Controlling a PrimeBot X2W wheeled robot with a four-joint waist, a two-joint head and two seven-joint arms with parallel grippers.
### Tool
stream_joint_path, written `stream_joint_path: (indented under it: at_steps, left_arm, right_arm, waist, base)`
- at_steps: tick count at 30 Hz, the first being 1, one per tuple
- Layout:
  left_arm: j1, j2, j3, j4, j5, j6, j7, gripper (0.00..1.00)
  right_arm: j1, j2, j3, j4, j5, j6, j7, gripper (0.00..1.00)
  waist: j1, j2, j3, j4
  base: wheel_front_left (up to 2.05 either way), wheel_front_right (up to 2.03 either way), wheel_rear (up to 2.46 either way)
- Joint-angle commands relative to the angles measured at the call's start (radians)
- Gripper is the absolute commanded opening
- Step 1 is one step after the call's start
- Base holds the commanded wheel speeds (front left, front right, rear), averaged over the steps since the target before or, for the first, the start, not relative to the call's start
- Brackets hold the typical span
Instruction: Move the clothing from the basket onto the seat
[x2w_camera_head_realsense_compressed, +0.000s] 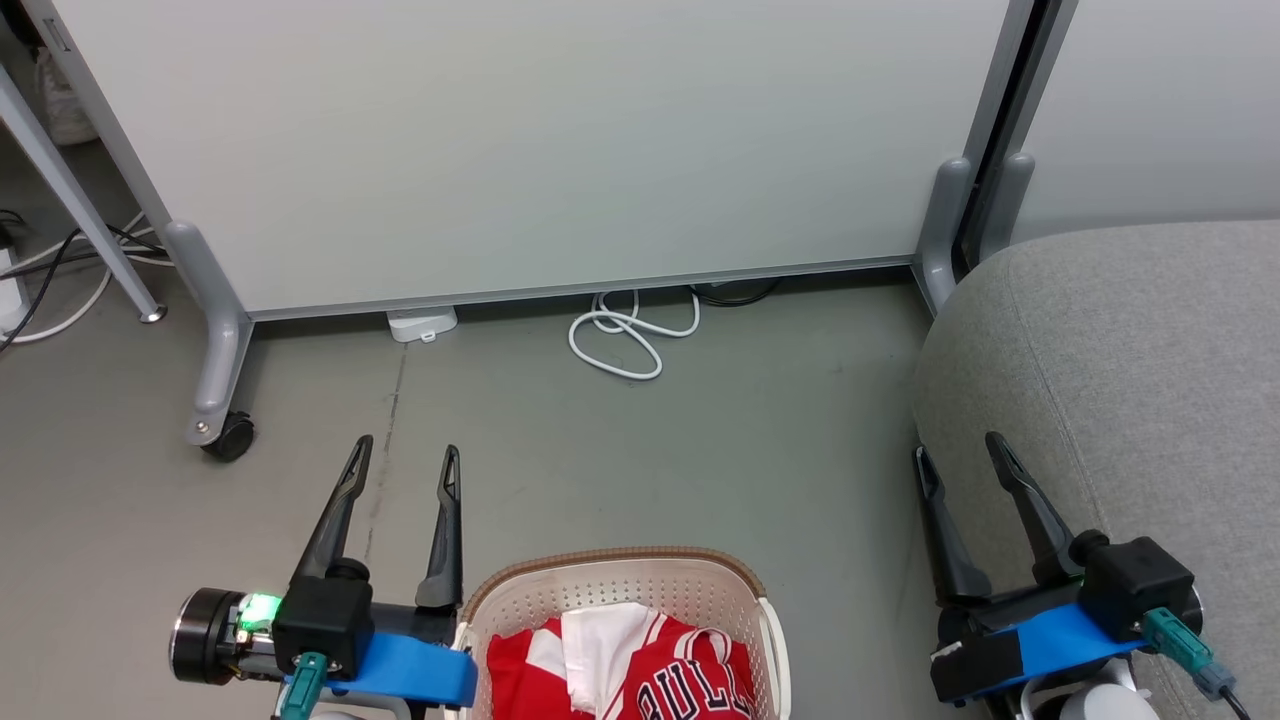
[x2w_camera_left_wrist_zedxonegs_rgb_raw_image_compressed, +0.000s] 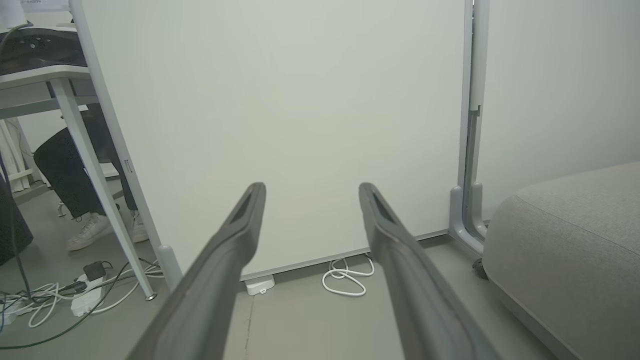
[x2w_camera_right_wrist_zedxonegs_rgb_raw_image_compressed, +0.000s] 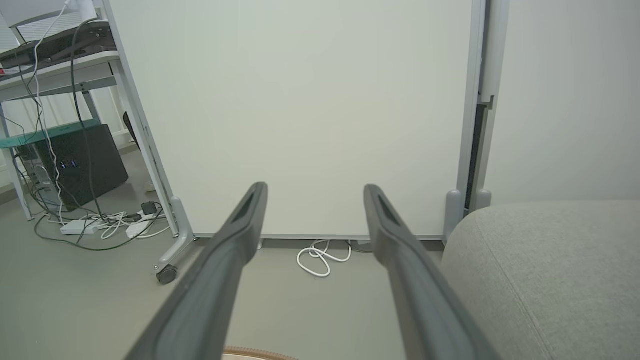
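- So far, the seat (x2w_camera_head_realsense_compressed: 1120, 400) has received nothing. The part of its grey upholstery in the head view, at the right, is bare, so I judge the task to be at its very start, with every transfer left to do.
- The partition panel (x2w_camera_head_realsense_compressed: 560, 150) stands across the back on castor feet, behind open floor. It carries no writing that I can read.
- The basket (x2w_camera_head_realsense_compressed: 620, 560) sits on the floor at the bottom of the head view, between the two arms and apart from the seat. Its brown rim and perforated wall show, and no maker's mark is legible.
- The clothing (x2w_camera_head_realsense_compressed: 560, 660) lies bunched inside the basket: red fabric with a white band folded over it, and the jersey (x2w_camera_head_realsense_compressed: 700, 680) to the right. How many pieces there are beneath I cannot tell.
- The left gripper (x2w_camera_head_realsense_compressed: 408, 446) hangs just left of the basket with its fingers spread wide and nothing between them.
- The right gripper (x2w_camera_head_realsense_compressed: 956, 445) is beside the seat's left edge, likewise spread wide and empty.
- The jersey shows black letters edged in white. "ULL" is readable, and the rest is cut off by folds and the picture's lower edge.
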Motion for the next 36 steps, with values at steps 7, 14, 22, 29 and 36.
stream_joint_path:
  at_steps: [7,14,22,29,36]
  left_arm:
    - [-0.003,0.003,-0.002,0.0,0.019,0.002,-0.008,1.0]
    - [-0.003,0.0,0.004,0.005,0.013,-0.006,-0.008,1.0]
    - [-0.003,-0.003,0.01,0.008,0.01,-0.012,-0.008,1.0]
    - [-0.007,-0.007,0.013,0.014,0.008,-0.016,-0.008,1.0]
    - [-0.042,-0.005,0.0,0.032,0.021,-0.038,-0.008,1.0]
  right_arm:
    - [-0.008,-0.006,-0.007,0.0,-0.02,0.002,-0.008,1.0]
    - [-0.009,-0.006,-0.018,0.006,-0.005,0.002,-0.008,1.0]
    - [-0.008,-0.006,-0.02,0.011,0.003,0.002,-0.008,1.0]
    - [-0.01,-0.006,-0.02,0.012,0.004,0.002,-0.008,1.0]
    - [-0.028,-0.005,-0.019,0.003,0.002,0.002,-0.008,1.0]
  waist:
    - [0.0,0.0,0.002,0.002]
    - [0.0,0.0,0.003,0.002]
    - [0.0,0.0,0.004,-0.001]
    - [0.0,0.0,0.008,0.0]
    - [0.0,0.0,0.037,-0.001]
  base:
    - [0.0,0.0,0.0]
    - [0.0,0.0,0.0]
    - [0.0,0.0,0.0]
    - [0.0,0.0,0.0]
    - [0.0,0.0,0.0]
